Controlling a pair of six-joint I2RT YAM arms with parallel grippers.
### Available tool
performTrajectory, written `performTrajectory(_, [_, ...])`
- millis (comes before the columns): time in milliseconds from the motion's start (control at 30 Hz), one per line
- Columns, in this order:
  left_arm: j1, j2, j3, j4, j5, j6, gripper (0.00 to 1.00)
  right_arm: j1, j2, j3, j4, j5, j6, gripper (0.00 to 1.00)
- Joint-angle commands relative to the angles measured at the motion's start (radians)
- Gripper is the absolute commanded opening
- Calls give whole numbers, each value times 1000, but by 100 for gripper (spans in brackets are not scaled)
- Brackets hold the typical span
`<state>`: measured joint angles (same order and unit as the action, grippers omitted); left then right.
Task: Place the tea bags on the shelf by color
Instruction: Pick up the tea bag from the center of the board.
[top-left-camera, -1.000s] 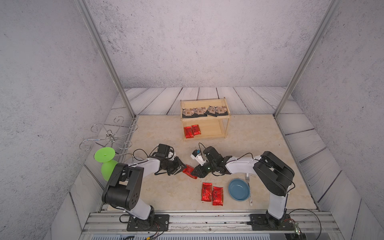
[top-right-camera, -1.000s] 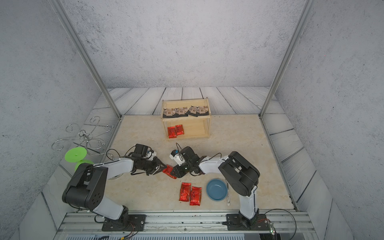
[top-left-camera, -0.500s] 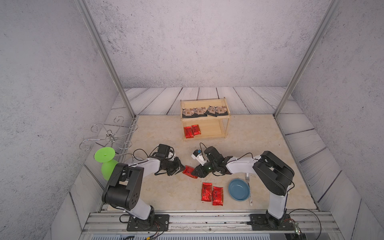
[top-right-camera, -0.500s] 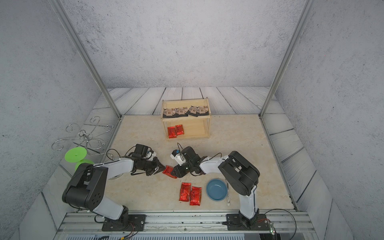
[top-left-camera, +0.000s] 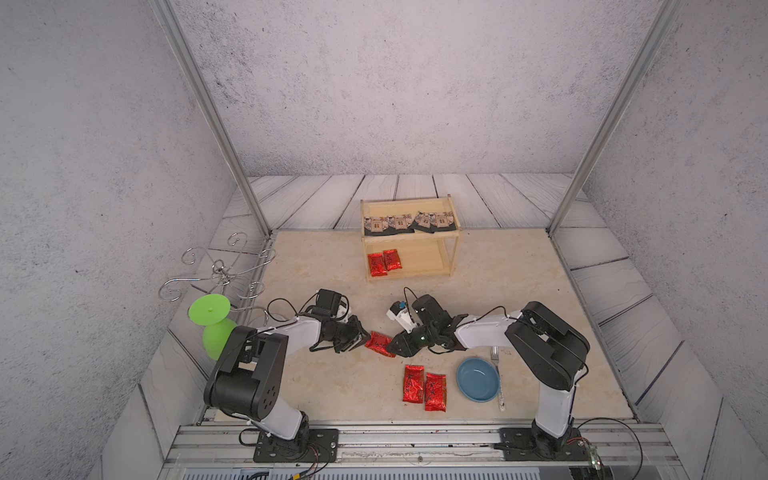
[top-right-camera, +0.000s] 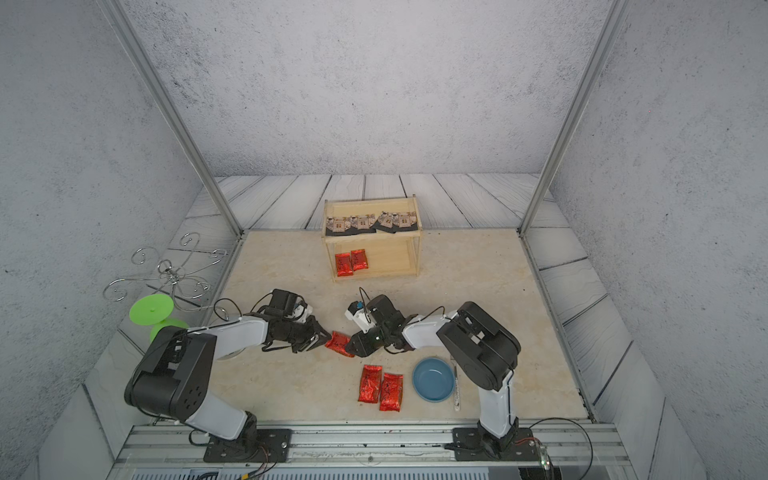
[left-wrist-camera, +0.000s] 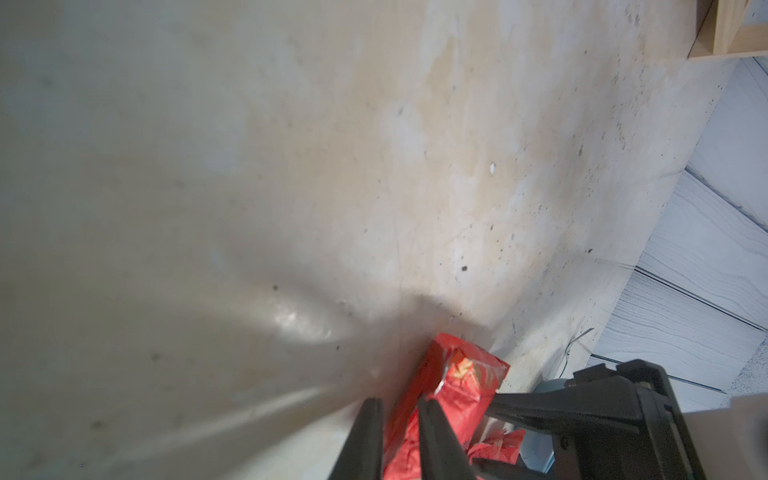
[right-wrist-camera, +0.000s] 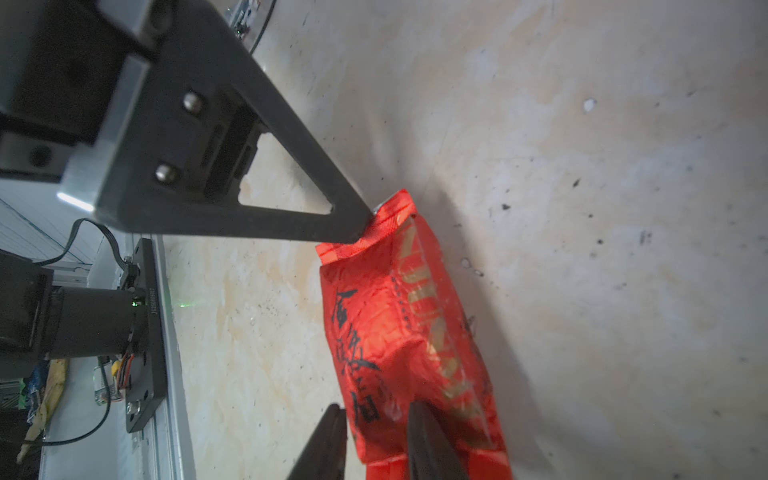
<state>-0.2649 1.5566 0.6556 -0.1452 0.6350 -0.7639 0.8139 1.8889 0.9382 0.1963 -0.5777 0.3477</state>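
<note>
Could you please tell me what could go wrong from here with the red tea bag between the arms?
1. The right pincer and left pincer both sit on one red tea bag; pulling apart could tear the foil.
2. The left pincer catches only the bag's end seam, and its clamp is unclear; if the right lets go early, the bag may drop onto the table.

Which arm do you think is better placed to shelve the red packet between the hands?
Probably left: the left hand straddles the red packet, and the shelved red packets lie at that arm's end of the shelf.
</note>
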Motion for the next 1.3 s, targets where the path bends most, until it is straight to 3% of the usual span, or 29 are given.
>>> performTrajectory(0, [-16, 7, -20, -3, -2, 13, 21, -7, 1, -19, -9, -3, 8, 31])
performTrajectory(167, [-25, 0, -23, 3, -3, 16, 23, -12, 1, -24, -3, -5, 13, 31])
performTrajectory(400, [-25, -31, -25, -10, -12, 24, 0, -24, -8, -33, 11, -14, 27, 31])
performTrajectory(633, [-25, -104, 9, -53, -12, 38, 0, -59, -113, -23, -40, 38, 86, 32])
performTrajectory(767, [-20, -176, 47, -47, 16, 39, 0, -91, -223, -27, -95, 131, 195, 32])
performTrajectory(933, [-2, -244, 74, 32, 89, 1, 0, -147, -323, -36, -163, 212, 430, 33])
performTrajectory(1167, [7, -263, 82, 126, 151, -56, 0, -228, -298, -45, 36, -67, 743, 36])
performTrajectory(1267, [7, -262, 81, 144, 157, -67, 0, -232, -286, -42, 108, -115, 812, 36])
